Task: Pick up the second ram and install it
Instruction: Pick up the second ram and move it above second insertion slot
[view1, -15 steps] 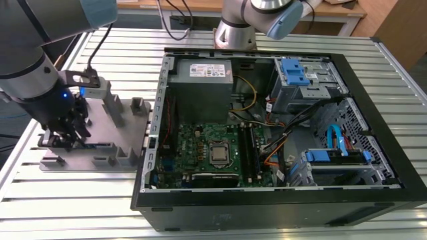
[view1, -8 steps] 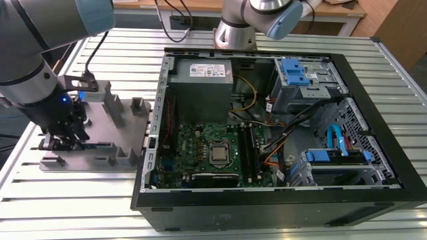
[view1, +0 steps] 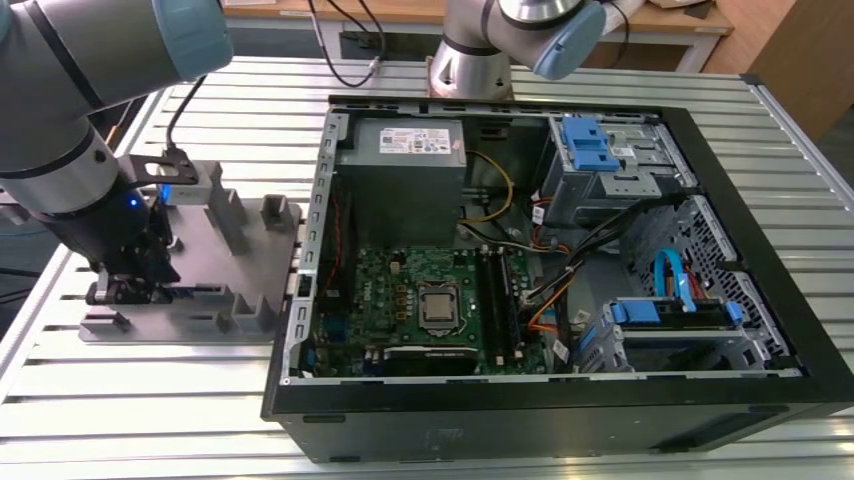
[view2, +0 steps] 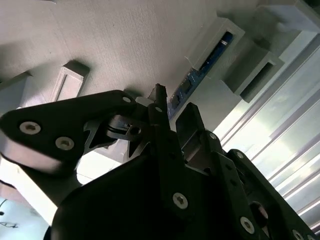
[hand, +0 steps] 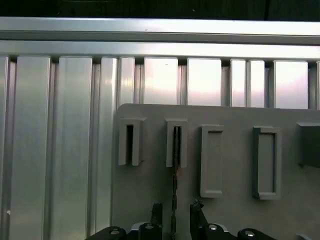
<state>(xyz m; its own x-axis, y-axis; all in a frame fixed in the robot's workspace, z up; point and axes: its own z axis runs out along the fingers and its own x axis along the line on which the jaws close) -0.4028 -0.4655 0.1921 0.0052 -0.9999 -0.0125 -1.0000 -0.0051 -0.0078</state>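
The jaws stand open and have hold of nothing. In the first wrist view one finger (hand: 156, 215) lies on each side of the memory stick (hand: 175, 170), with a sliver of gap showing between each finger and the stick. The stick stands on its long edge on the grey block (view1: 247, 250), seen edge-on as a thin dark line, its far end seated in a narrow slotted post (hand: 176, 145). In the second wrist view its blue board (view2: 200, 70) runs from that post back toward the black fingertips.

In the exterior view the arm (view1: 67, 170) reaches down over the block at the exterior view's left. The block lies on the slatted metal surface (view1: 134, 400), just beside the open computer case (view1: 747, 250). The green motherboard (view1: 400, 290) lies inside the case, well apart from the stick.
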